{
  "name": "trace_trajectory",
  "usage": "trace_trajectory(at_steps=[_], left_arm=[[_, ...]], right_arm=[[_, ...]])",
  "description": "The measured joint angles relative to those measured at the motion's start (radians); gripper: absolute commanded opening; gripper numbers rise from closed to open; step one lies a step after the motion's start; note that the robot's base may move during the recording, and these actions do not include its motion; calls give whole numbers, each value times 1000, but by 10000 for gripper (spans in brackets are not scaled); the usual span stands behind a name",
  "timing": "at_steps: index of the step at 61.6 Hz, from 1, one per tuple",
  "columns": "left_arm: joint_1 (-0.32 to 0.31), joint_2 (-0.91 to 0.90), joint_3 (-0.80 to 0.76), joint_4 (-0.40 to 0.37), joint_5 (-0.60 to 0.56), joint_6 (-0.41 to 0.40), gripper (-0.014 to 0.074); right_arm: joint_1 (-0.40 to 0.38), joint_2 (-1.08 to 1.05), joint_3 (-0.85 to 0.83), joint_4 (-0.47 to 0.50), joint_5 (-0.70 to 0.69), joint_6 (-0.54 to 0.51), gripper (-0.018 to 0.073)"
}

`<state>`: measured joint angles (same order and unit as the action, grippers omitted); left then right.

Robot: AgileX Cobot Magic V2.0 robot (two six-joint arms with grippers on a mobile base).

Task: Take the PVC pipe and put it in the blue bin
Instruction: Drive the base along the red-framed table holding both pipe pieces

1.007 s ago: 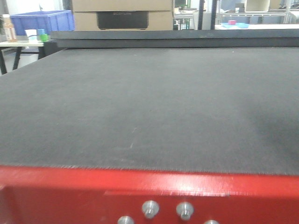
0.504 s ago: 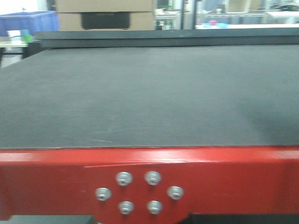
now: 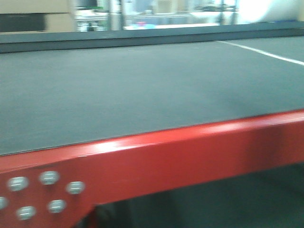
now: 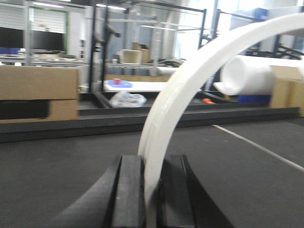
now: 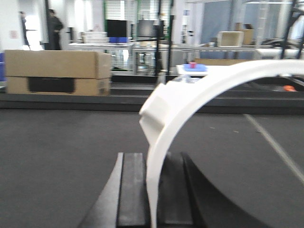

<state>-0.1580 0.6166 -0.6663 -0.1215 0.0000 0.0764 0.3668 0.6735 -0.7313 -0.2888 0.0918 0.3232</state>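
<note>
Arching white PVC pipe (image 4: 190, 78), seemingly pinched between black fingers (image 4: 128, 190).

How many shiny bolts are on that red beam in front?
6 bolts ringed at the left end of the red beam: upper left, top, right, lower right, bottom, and one half cut off at the picture's edge.

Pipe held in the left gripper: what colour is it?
The pipe is white, clearest in the left wrist view.
</note>
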Motion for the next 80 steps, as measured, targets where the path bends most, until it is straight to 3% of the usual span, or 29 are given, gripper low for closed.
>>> trace_trajectory(at_steps=[80], left_arm=[[0, 0, 0, 0, 0, 0, -111]], right_arm=[[0, 0, 0, 0, 0, 0, -168]])
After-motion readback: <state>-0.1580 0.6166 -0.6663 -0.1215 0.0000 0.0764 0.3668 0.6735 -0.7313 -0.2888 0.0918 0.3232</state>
